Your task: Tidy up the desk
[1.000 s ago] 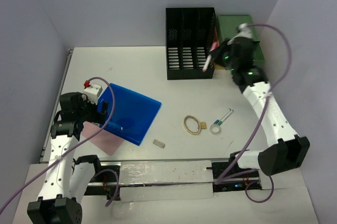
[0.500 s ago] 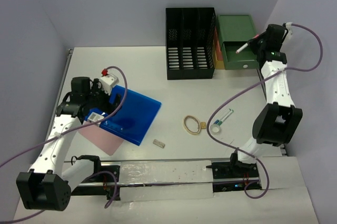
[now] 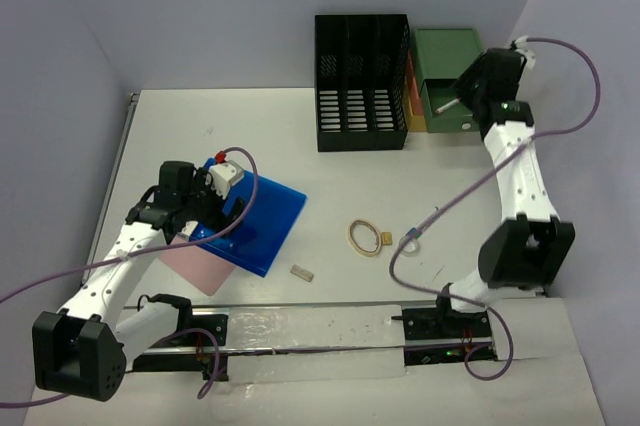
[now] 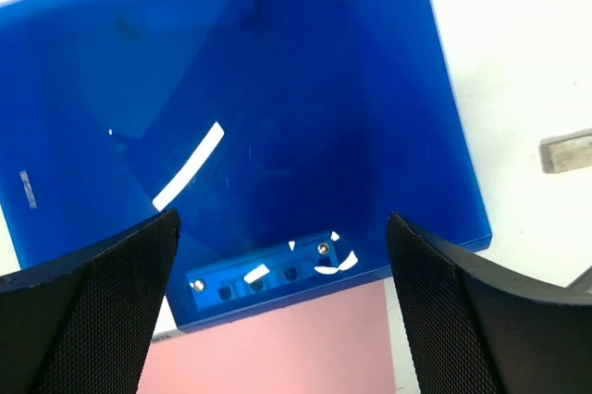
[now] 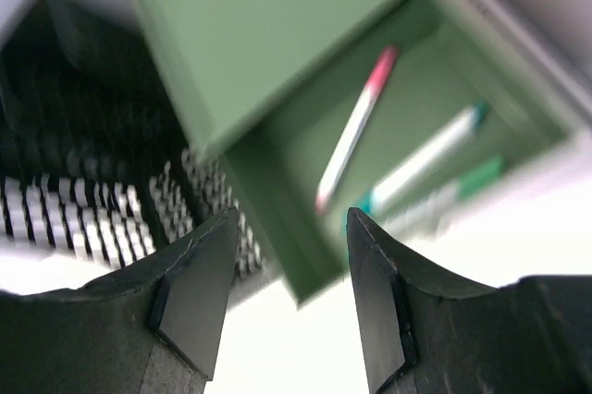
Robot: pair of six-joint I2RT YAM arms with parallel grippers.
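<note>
Your desk (image 3: 250,126) lies white beneath both arms, with its rail along the left edge. A black rack (image 3: 360,81) stands at the far side, and the green drawer (image 3: 447,98) sits open just beside it. A blue binder (image 4: 277,89) lies at the near left, overlapping a pink sheet (image 3: 190,261). Your left fingers (image 4: 92,320) hang wide apart over the binder, gripping nothing. Your right fingers (image 5: 194,301) stand apart and empty above the drawer, where a pink-tipped pen (image 5: 356,126) lies beside a green-capped one (image 5: 425,158).

Pen (image 5: 356,126) from right fingers (image 5: 194,292) into drawer (image 5: 421,89).
</note>
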